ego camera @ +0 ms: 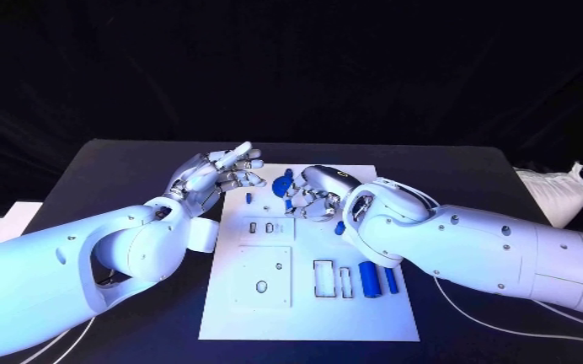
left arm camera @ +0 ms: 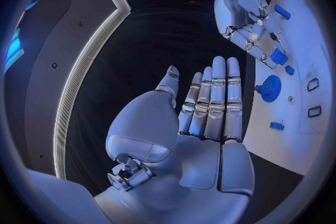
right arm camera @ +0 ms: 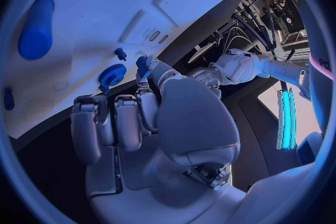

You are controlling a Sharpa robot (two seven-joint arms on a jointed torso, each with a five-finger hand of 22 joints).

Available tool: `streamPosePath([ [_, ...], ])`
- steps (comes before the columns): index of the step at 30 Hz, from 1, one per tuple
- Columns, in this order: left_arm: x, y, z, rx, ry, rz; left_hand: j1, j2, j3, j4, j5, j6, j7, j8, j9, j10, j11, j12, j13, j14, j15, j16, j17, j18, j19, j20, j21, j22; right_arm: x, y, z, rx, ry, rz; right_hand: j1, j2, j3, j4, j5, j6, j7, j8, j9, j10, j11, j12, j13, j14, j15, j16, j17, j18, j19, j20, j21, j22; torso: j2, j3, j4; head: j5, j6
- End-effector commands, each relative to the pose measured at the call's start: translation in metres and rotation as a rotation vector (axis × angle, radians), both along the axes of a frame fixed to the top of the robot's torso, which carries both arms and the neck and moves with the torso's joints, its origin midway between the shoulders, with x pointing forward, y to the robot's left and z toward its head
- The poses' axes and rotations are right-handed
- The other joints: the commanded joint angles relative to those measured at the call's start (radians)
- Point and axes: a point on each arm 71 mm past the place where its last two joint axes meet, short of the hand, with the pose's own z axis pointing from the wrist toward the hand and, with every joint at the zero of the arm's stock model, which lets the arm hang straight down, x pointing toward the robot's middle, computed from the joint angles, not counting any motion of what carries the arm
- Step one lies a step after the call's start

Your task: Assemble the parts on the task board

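White board: the task board [ego camera: 261,313] lies flat in the middle of the black table [ego camera: 109,170], its long side running away from the robot.
Left hand: the left hand [ego camera: 216,175] hovers above the board's far left corner, palm up, fingers [left arm camera: 217,95] straight and side by side, thumb apart, holding nothing.
Right hand: the right hand [ego camera: 318,193] sits low over the far part of the board, fingers curled downward; the right wrist view shows a small blue piece [right arm camera: 143,65] at its fingertips, though I cannot tell whether it is pinched or only touched.
Gear: a blue toothed wheel [ego camera: 283,185] lies on the board just beside the right hand, between the two hands.
Small peg: a little blue part [ego camera: 250,198] lies near the left edge of the board.
Cylinders: two blue cylinders [ego camera: 368,279] lie side by side near the board's right edge, next to rectangular slots [ego camera: 324,278].
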Motion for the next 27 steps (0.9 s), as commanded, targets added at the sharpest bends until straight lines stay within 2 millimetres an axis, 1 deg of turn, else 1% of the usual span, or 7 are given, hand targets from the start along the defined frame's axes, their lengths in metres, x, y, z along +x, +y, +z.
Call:
streamPosePath([
  [1,0.000,0.000,0.002,-0.013,-0.013,-0.010,0.003,0.007,-0.002,-0.006,0.005,0.001,0.007,-0.005,-0.001,-0.005,-0.002,-0.003,-0.002,-0.007,0.001,-0.001,0.002,0.005,-0.006,-0.003,0.006,0.001,-0.002,0.005,-0.004,-0.057,-0.034,-0.005,-0.007,0.005,0.007,-0.001,0.009,0.005,-0.002,0.002,0.007,-0.008,0.002,-0.007,0.004,0.063,-0.005,-0.007,0.061,-0.010,0.000,-0.004,-0.001,0.111,0.000,0.0004,0.0010,0.008,-0.007],
  [2,0.000,0.000,0.002,-0.012,-0.013,-0.010,0.003,0.007,-0.002,-0.006,0.005,0.001,0.007,-0.005,-0.001,-0.005,-0.002,-0.003,-0.002,-0.007,0.001,-0.001,0.002,0.005,-0.006,-0.003,0.006,0.001,-0.002,0.007,-0.006,-0.061,-0.034,-0.001,-0.008,0.003,0.007,-0.002,0.010,0.003,-0.001,0.001,0.007,-0.009,0.003,-0.009,0.003,0.063,-0.005,-0.008,0.059,-0.010,-0.001,-0.004,-0.001,0.110,0.000,0.0008,0.0007,0.013,-0.009],
  [10,0.001,0.000,0.002,-0.012,-0.013,-0.009,0.003,0.007,-0.002,-0.006,0.005,0.001,0.007,-0.005,-0.001,-0.005,-0.002,-0.003,-0.002,-0.007,0.001,-0.001,0.002,0.005,-0.006,-0.003,0.006,0.001,-0.006,0.019,-0.014,-0.081,-0.028,0.022,-0.011,0.001,0.007,-0.003,0.011,0.002,0.000,-0.001,0.006,-0.010,0.003,-0.011,0.002,0.063,-0.005,-0.008,0.059,-0.009,-0.002,-0.004,-0.002,0.109,0.000,0.0016,-0.0006,0.019,-0.012],
  [12,0.001,0.000,0.002,-0.013,-0.013,-0.010,0.003,0.007,-0.002,-0.006,0.005,0.001,0.007,-0.005,-0.001,-0.005,-0.002,-0.003,-0.002,-0.007,0.001,-0.001,0.002,0.005,-0.006,-0.003,0.006,0.001,-0.007,0.022,-0.015,-0.085,-0.027,0.029,-0.011,0.001,0.007,-0.003,0.011,0.002,0.000,-0.001,0.006,-0.010,0.003,-0.011,0.002,0.063,-0.005,-0.008,0.059,-0.009,-0.002,-0.004,-0.002,0.109,0.000,0.0020,-0.0005,0.020,-0.015],
  [15,0.001,-0.001,0.001,-0.013,-0.013,-0.010,0.004,0.007,-0.002,-0.006,0.005,0.001,0.007,-0.005,-0.001,-0.005,-0.002,-0.003,-0.002,-0.007,0.001,-0.001,0.002,0.005,-0.006,-0.003,0.006,0.001,-0.008,0.025,-0.018,-0.094,-0.029,0.040,-0.012,0.000,0.007,-0.004,0.011,0.001,0.000,-0.001,0.006,-0.010,0.004,-0.011,0.002,0.063,-0.005,-0.008,0.059,-0.009,-0.002,-0.004,-0.002,0.109,0.000,0.0025,-0.0005,0.027,-0.020],
  [24,0.001,-0.001,0.001,-0.013,-0.012,-0.012,0.005,0.008,-0.002,-0.007,0.005,0.002,0.007,-0.006,-0.001,-0.004,-0.002,-0.003,-0.002,-0.007,0.001,-0.001,0.002,0.005,-0.006,-0.002,0.007,0.001,-0.011,0.029,-0.026,-0.125,-0.014,0.066,-0.017,-0.004,0.006,-0.004,0.012,0.000,0.001,-0.003,0.006,-0.010,0.005,-0.012,0.001,0.063,-0.004,-0.009,0.058,-0.009,-0.003,-0.004,-0.003,0.107,0.000,0.0023,-0.0012,0.031,-0.028],
  [27,0.001,-0.001,0.001,-0.013,-0.012,-0.012,0.005,0.008,-0.002,-0.007,0.005,0.002,0.007,-0.006,-0.001,-0.004,-0.002,-0.003,-0.002,-0.007,0.001,-0.001,0.002,0.005,-0.006,-0.002,0.007,0.001,-0.012,0.029,-0.028,-0.139,-0.008,0.074,-0.021,-0.007,0.004,-0.004,0.012,-0.001,0.002,-0.004,0.006,-0.011,0.005,-0.013,0.001,0.063,-0.003,-0.010,0.057,-0.009,-0.003,-0.004,-0.003,0.106,0.000,0.0022,-0.0013,0.030,-0.028],
])
